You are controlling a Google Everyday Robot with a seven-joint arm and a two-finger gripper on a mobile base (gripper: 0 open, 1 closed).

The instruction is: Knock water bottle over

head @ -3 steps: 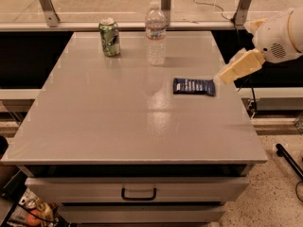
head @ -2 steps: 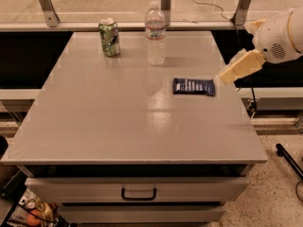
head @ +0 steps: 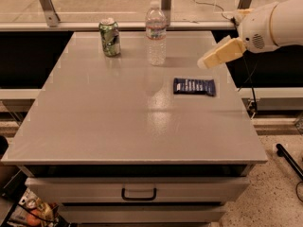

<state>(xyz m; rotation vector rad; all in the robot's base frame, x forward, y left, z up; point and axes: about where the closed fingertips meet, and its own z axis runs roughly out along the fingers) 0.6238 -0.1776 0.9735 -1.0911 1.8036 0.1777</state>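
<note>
The water bottle (head: 155, 33) is clear ribbed plastic with a white cap and a label band. It stands upright at the back middle of the grey table (head: 104, 126). My gripper (head: 204, 62) reaches in from the right on a white arm, its cream-coloured tip hanging over the table's right side. It is well to the right of the bottle, near the height of the bottle's top, and apart from it. It holds nothing that I can see.
A green soda can (head: 110, 37) stands upright left of the bottle. A dark blue snack packet (head: 194, 86) lies flat just below my gripper. A railing runs behind the table. A drawer with a handle (head: 138, 193) is under the front edge.
My gripper has moved left and up a little, from beside the blue packet toward the bottle. The bottle, can and packet have not moved.
</note>
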